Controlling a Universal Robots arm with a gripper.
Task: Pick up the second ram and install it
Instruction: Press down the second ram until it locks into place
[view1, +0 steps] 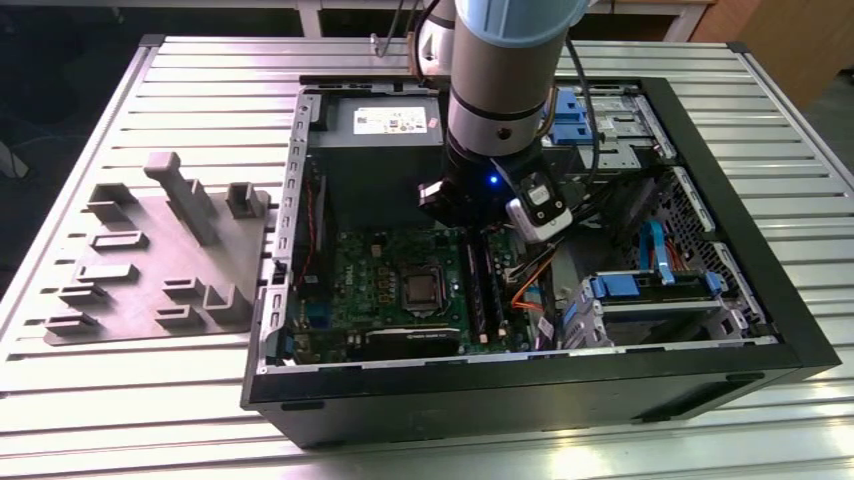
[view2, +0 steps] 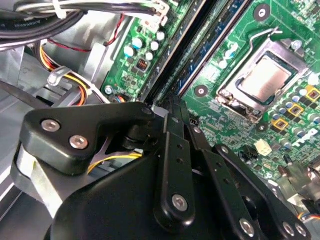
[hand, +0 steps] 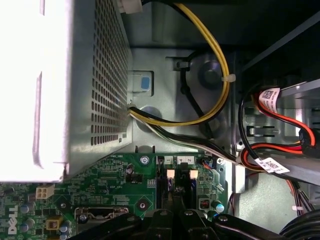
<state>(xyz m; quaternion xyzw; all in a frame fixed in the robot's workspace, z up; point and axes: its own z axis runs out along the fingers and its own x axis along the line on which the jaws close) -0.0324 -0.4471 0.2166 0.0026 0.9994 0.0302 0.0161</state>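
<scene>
Motherboard (view1: 400, 285), dark slotted second ram (view1: 475, 285)

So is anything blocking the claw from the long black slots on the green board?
Nothing visible does. The claw hangs right over the slots on the motherboard; the yellow and orange cables lie off to one side.

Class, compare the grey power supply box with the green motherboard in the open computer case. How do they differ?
The power supply box is a grey metal block with a perforated wall; the motherboard is a flat green board studded with components. Yellow and black wires leave the power supply box; the motherboard carries a processor socket. Both sit inside the computer case.
</scene>
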